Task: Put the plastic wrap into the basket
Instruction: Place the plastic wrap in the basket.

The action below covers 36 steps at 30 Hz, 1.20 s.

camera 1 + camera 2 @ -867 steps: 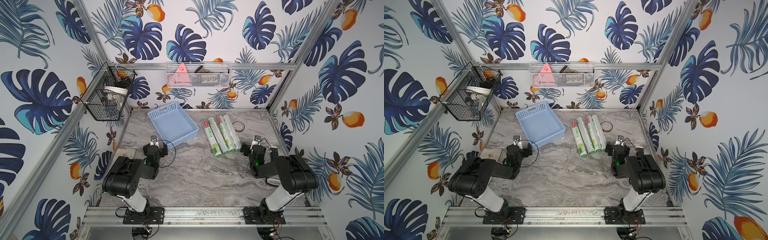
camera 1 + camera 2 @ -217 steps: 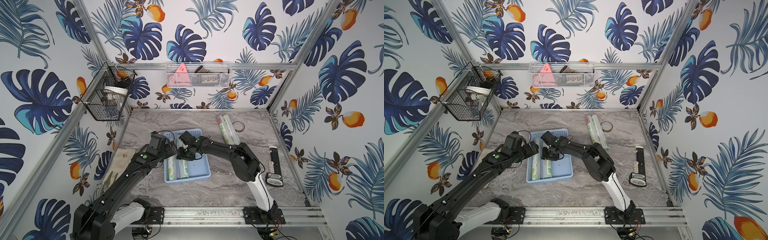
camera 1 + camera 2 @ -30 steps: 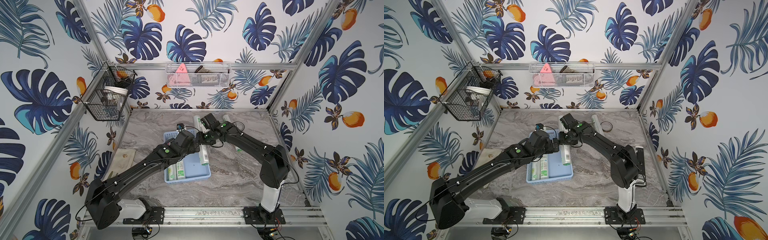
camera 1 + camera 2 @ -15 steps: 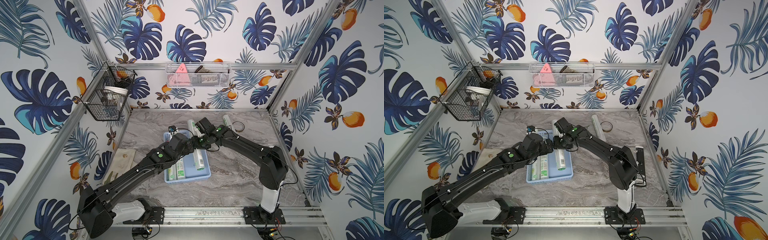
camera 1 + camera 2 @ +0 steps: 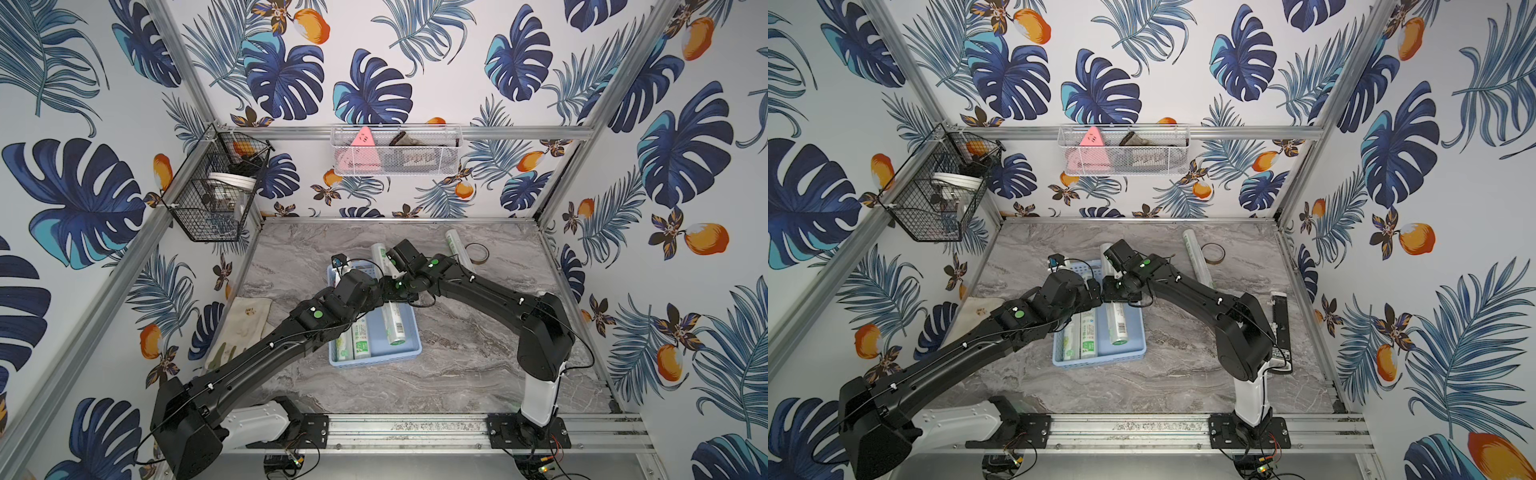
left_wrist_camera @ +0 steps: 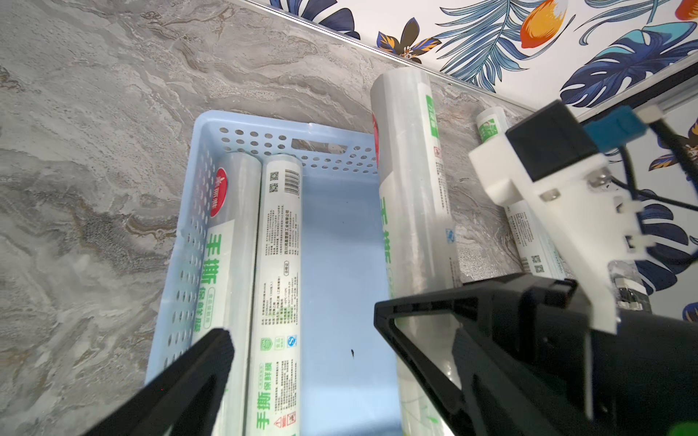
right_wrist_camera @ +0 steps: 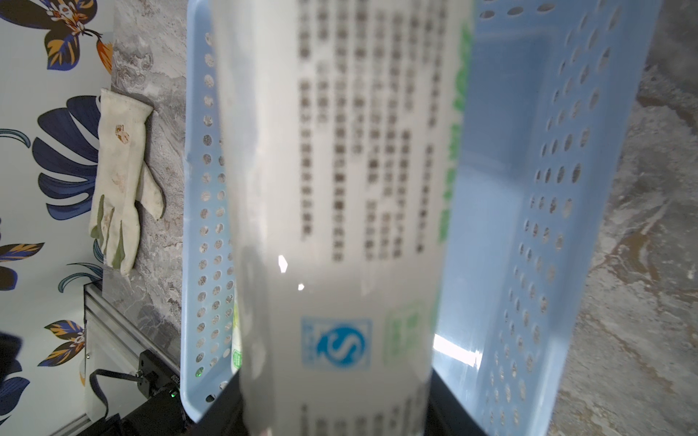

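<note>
Over basket (image 5: 374,360) — right tool (image 5: 395,291) clamps roll (image 5: 395,328); own wrist view blurs label.

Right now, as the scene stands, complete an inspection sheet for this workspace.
Surface: grey marbled tabletop.
Job's things: light-blue basket holds two rolls side by side; third roll slants over it beside them, far end beyond the rim; fourth roll lies on the tabletop beside the tape ring.
Clutter: brown tape ring; stained glove; black handheld device.
Grippers: left gripper open above the basket; right gripper shut on third roll.
Cables: thin black lead loops off the left wrist near the basket's far end.
Surroundings: black wire basket and white mesh basket on leaf-print walls.
</note>
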### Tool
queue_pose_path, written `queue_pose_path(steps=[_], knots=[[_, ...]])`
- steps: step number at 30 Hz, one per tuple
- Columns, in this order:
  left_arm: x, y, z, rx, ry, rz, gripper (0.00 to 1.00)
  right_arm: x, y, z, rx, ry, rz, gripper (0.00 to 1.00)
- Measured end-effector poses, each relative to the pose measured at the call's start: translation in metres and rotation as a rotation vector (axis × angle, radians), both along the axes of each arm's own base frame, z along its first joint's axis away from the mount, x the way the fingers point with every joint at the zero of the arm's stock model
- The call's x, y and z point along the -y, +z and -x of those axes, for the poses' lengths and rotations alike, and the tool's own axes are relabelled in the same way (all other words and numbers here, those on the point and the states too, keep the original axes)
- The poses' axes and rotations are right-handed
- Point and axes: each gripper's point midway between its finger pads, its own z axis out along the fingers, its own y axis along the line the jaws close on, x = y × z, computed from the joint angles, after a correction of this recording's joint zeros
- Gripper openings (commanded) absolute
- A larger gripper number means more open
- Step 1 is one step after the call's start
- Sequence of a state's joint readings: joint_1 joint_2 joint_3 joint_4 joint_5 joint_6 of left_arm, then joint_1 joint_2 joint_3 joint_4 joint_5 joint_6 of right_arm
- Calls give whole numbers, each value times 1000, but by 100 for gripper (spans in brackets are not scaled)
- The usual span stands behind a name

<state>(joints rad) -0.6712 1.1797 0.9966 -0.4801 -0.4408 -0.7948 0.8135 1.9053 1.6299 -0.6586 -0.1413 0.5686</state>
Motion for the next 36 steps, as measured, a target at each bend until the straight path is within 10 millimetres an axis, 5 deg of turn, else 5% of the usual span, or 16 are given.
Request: queue_pose_path(steps=[15,36], knots=[[-7,-3,1,-5,37,-2,99,-1,-16,4,-33,-10,9,37],[-33,-5,9,-8,117,-46,99,-22,-72,10,-177,-10,1,37]])
